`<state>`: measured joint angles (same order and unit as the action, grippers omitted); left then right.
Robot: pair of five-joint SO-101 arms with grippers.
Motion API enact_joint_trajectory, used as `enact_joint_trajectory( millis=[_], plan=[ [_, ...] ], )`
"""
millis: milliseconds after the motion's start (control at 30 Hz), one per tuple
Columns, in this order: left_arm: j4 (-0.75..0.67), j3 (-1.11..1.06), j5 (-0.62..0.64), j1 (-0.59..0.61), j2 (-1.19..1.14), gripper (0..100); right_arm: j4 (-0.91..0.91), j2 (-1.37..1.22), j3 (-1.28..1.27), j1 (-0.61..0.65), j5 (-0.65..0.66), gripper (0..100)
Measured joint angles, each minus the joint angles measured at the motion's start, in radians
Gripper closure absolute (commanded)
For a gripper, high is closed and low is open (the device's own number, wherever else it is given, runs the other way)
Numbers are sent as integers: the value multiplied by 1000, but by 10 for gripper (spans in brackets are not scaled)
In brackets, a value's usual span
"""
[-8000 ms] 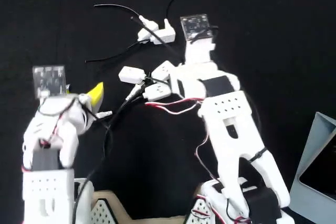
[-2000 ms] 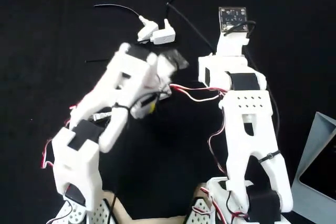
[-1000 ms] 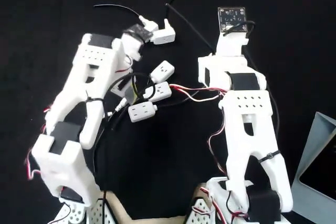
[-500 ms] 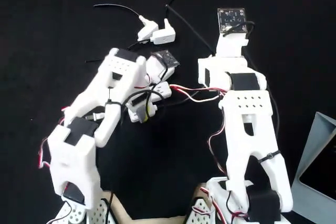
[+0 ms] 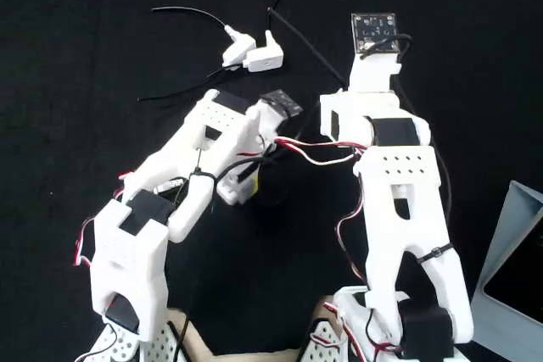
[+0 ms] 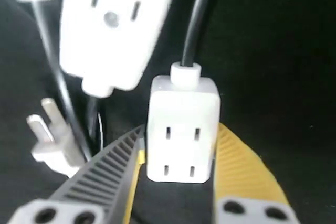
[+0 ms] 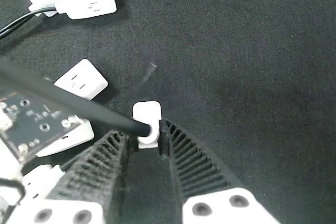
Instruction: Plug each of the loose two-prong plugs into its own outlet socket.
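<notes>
My left gripper (image 6: 179, 148) is part open around a small white outlet socket (image 6: 182, 129) with a black cord, its grey and yellow fingers close to the two sides. In the high view this gripper (image 5: 246, 184) sits low at the table's middle. A bigger white outlet (image 6: 110, 24) lies just beyond it, and a loose two-prong plug (image 6: 50, 140) lies beside it. My right gripper (image 7: 147, 129) is shut on a white plug (image 7: 146, 121) whose black cord (image 7: 63, 100) runs off to the side. Another white outlet (image 7: 81, 80) lies close to that plug.
An outlet with a plug in it (image 5: 254, 55) lies at the back of the black cloth, trailing a thin cord (image 5: 182, 13). A grey container (image 5: 513, 260) stands at the right edge. Red and white arm wires (image 5: 305, 152) span the gap between both arms.
The left arm swung from the left side to the middle and came down onto the small outlet socket. The right arm has moved a little.
</notes>
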<state>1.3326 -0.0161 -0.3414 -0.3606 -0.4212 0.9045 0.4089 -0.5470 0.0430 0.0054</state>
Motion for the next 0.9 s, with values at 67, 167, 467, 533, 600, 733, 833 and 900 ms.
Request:
enact_joint_trajectory(
  millis=[67,167,467,533,600,733,833,900],
  plan=[
    [34,8,41,2,0,741,0,0,0,0,0,987],
    [107,64,58,11,0,741,0,0,0,0,0,987],
    [278,239,64,130,12,770,146,129,-2,69,3,987],
    [282,239,54,149,55,770,158,178,-11,103,3,987],
    [282,216,44,167,130,770,161,210,-38,146,3,987],
    [249,101,43,235,324,770,161,219,-46,204,3,987],
    [175,-35,43,315,483,770,161,221,-46,250,3,987],
    [107,-147,43,371,589,770,161,221,-57,290,3,987]
  ],
)
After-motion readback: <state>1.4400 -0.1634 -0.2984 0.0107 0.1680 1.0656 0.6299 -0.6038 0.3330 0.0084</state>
